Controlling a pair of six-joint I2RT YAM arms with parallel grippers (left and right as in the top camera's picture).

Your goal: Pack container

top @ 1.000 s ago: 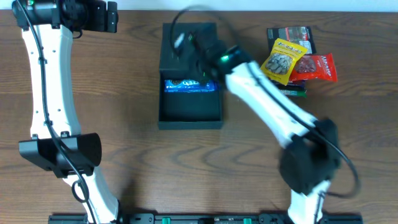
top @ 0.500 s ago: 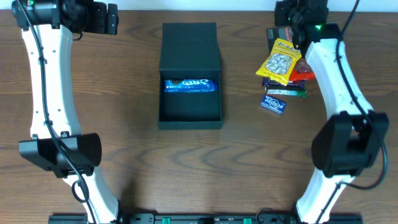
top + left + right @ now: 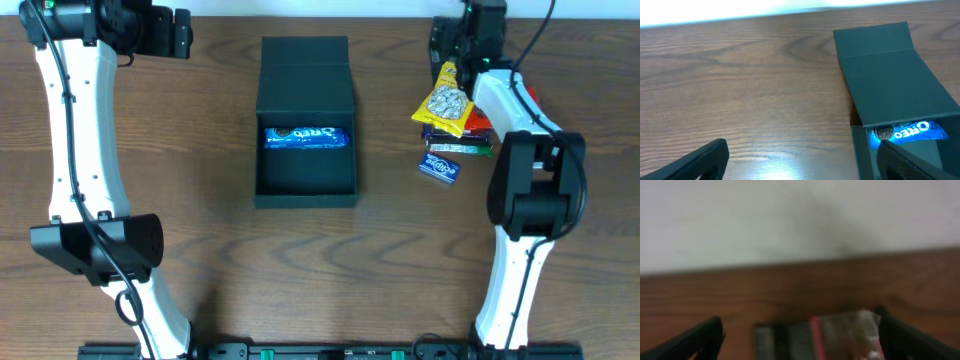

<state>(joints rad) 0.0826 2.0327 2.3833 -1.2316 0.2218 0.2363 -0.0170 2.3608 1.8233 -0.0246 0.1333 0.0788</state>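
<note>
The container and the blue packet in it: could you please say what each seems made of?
The container looks like matte dark cardboard: flat panels, a creased flap, no glare. The blue packet looks like glossy plastic film, judging by its sheen.

A blue packet point(image 3: 307, 137) lies inside the open container point(image 3: 306, 174).

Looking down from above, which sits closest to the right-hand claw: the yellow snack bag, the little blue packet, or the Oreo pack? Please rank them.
From the right gripper, at the table's far edge:
1. Yellow snack packet, right beside it on the snack pile.
2. Small blue packet, on the pile's near side, closer to the robot's base.
3. Oreo pack, well off to the left, inside the container.
</note>
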